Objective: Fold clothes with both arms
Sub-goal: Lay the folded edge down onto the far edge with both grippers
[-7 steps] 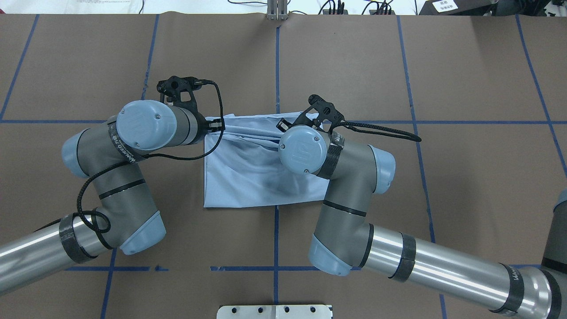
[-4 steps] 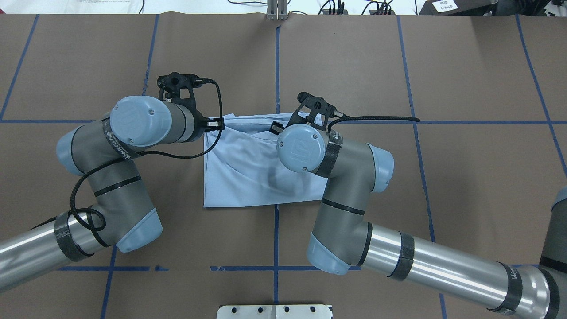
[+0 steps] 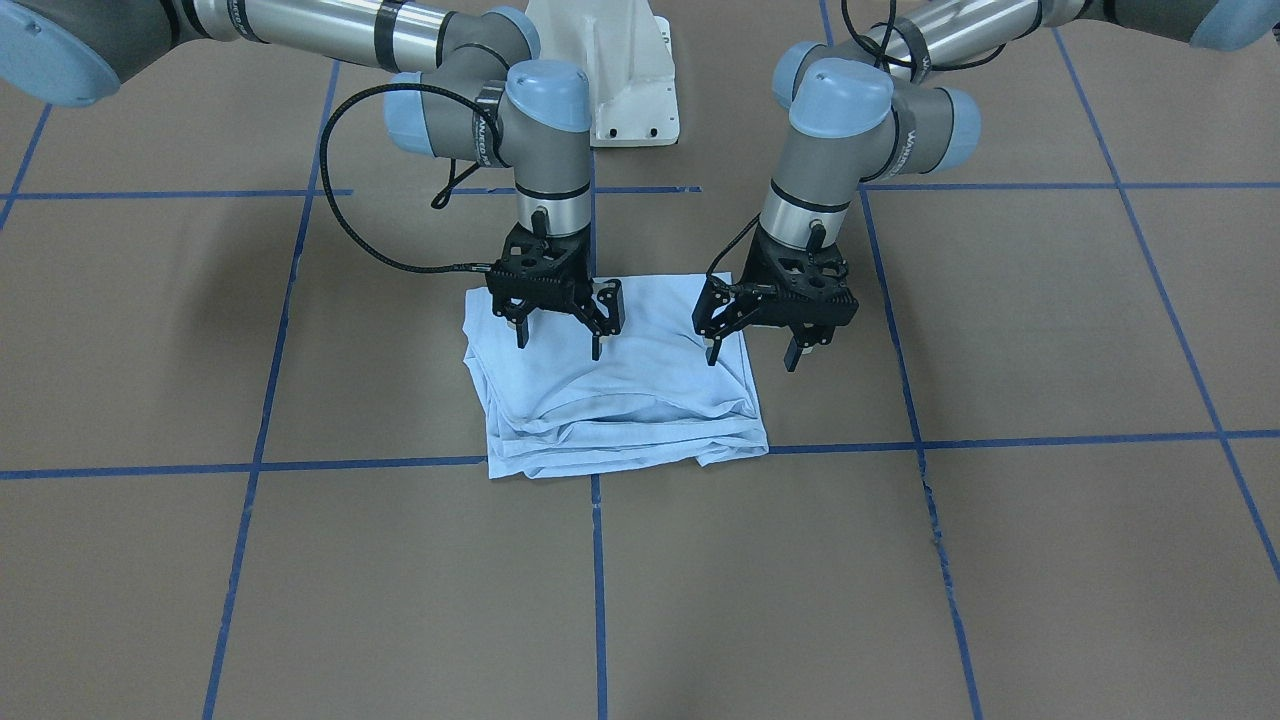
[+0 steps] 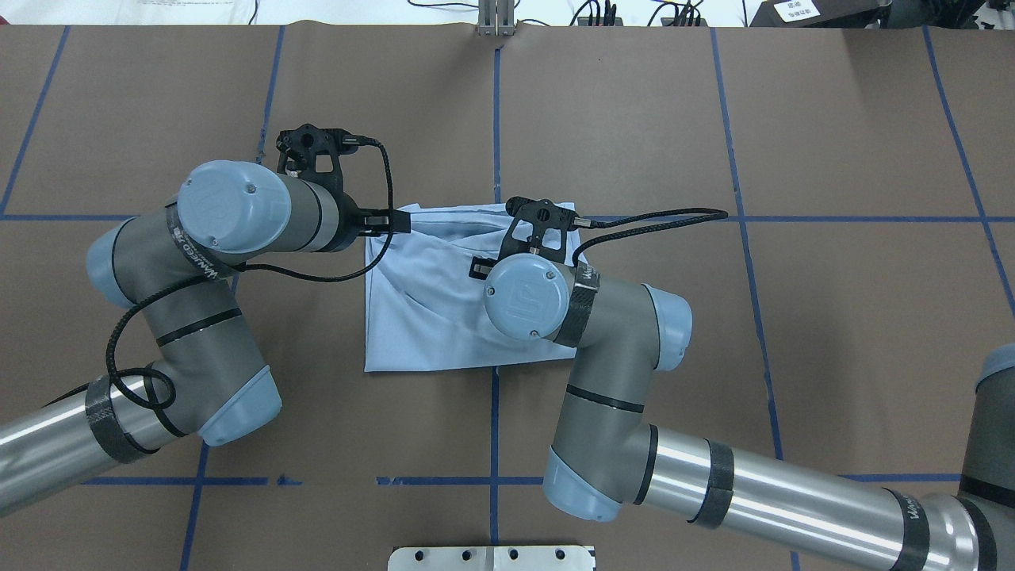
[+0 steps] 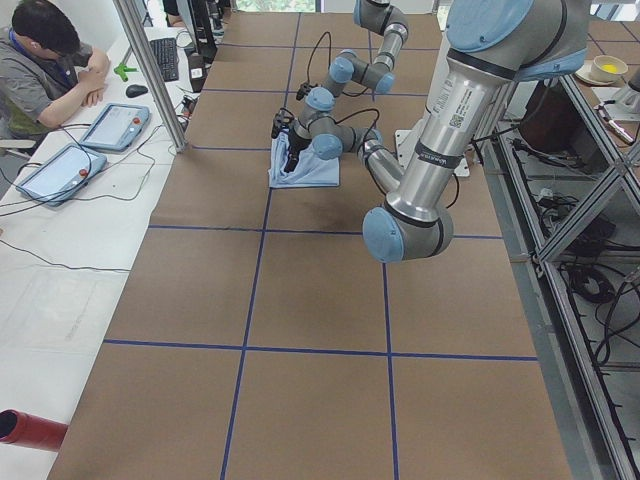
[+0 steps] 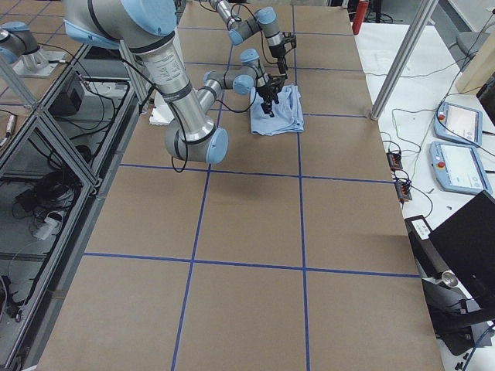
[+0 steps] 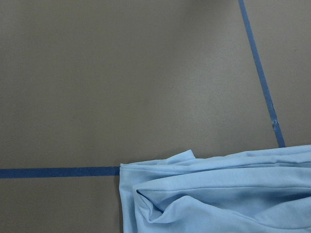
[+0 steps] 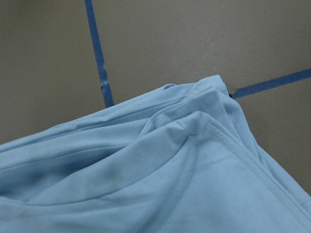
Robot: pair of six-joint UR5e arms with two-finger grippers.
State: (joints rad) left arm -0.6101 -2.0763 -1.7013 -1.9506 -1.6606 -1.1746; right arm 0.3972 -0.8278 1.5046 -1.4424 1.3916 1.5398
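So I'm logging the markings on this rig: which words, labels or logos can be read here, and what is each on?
"WANEED", then letters I can't make out: white print on the black strap around the left arm.
"UR": raised logo on the right arm, on its blue cap.
White label beyond the table's far edge: too small to read.
Sticker on the left arm's silver tube: blurred.
T-shirt: no text showing.

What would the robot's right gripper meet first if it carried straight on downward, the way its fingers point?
Most likely the folded T-shirt: the open right gripper points down over its top layer, with nothing between. The gap's depth is unclear.
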